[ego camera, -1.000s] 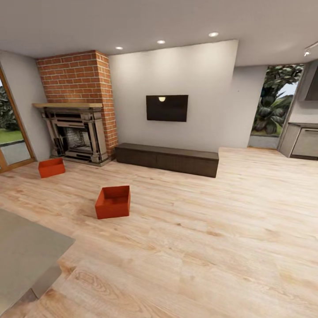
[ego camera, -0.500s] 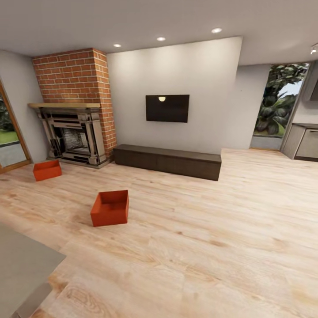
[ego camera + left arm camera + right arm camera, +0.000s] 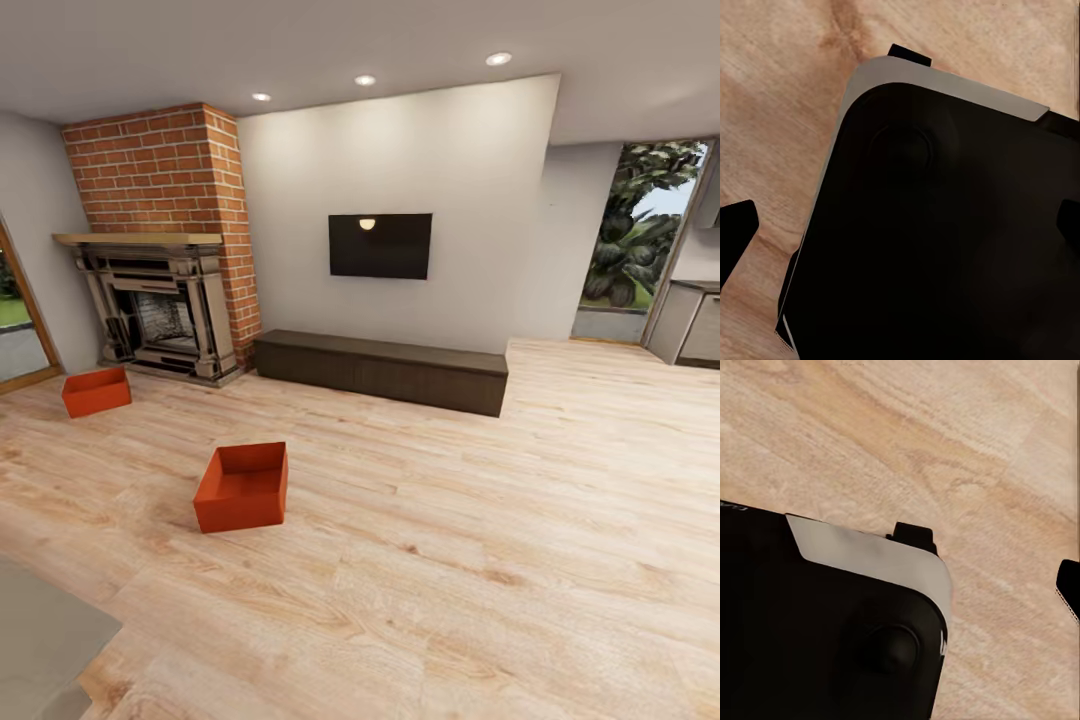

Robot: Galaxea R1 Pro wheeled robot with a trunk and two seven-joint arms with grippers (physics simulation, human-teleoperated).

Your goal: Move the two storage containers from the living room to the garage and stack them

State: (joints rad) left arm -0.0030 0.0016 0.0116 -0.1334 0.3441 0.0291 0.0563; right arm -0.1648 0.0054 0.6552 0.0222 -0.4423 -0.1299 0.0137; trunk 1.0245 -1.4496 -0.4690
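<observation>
The living room presents a light wood plank floor across the lower part of the head view, bounded at the rear by a plain grey wall. A red brick chimney stands at the left of that wall, with an ornate dark fireplace at its base. A long low dark-brown bench runs along the foot of the wall, just beside the fireplace. A black TV is mounted on the wall above the bench. A tall window at the right shows green foliage. A grey surface occupies the lower left corner of the head view.

The two storage containers rest on the plank floor, well apart from each other, both upright with the open top facing up. The nearer container sits in open floor forward of the fireplace and bench. The farther container sits near the left end of the fireplace.

In the left wrist view a dark finger tip of the left gripper appears at one edge and another at the opposite edge, with the robot's black base and plank floor behind; the gripper stands wide and holds nothing. In the right wrist view one dark finger tip of the right gripper appears above the plank floor; its state cannot be determined
</observation>
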